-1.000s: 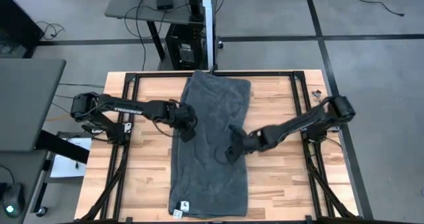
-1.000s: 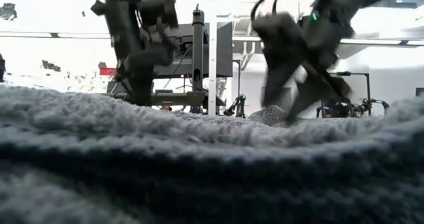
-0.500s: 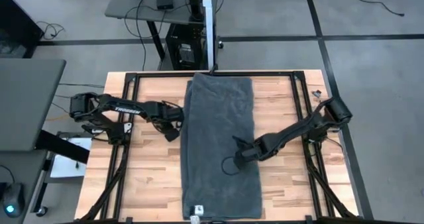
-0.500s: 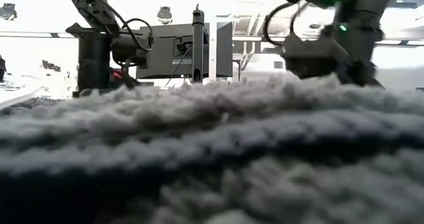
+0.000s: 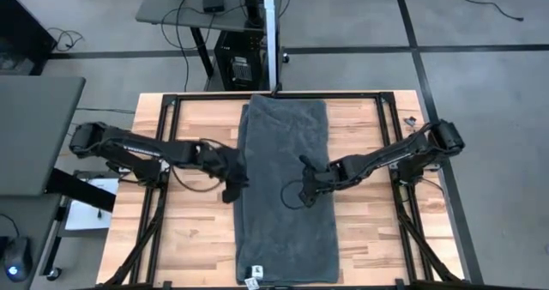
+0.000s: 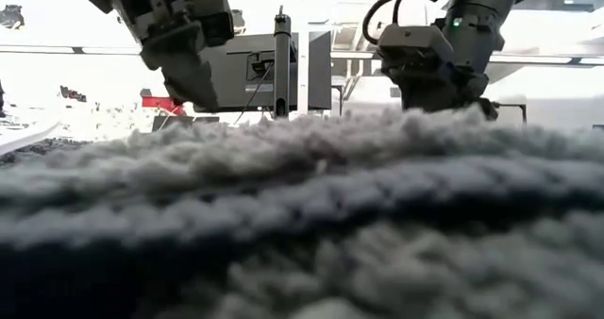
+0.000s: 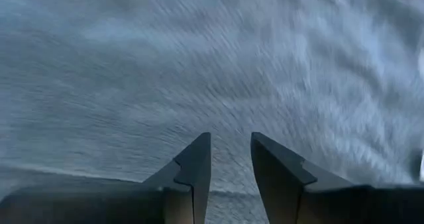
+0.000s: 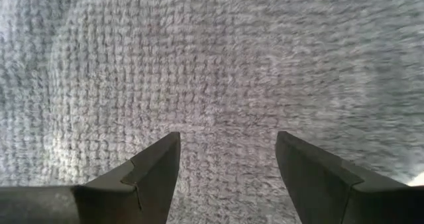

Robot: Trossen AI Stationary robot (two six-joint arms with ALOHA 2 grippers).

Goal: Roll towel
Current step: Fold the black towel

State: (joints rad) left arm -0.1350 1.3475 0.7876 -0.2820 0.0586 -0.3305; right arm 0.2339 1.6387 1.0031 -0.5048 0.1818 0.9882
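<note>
So, left gripper sits at the towel's 9 o'clock edge, fingers slightly apart, empty; towel lies flat down the table's middle; right gripper hovers over its centre, fingers wide, empty. We judge rolling unstarted; next both need an end edge.

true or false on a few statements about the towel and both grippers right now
1. The towel lies flat and unrolled on the table. True.
2. The right gripper is over bare wood. False: it is over the towel.
3. The left gripper is at the towel's left edge. True.
4. The right gripper's fingers clamp a fold of towel. False: they stand apart with nothing between them.
5. The white tag is at the towel's far end. False: it is at the near end.
</note>
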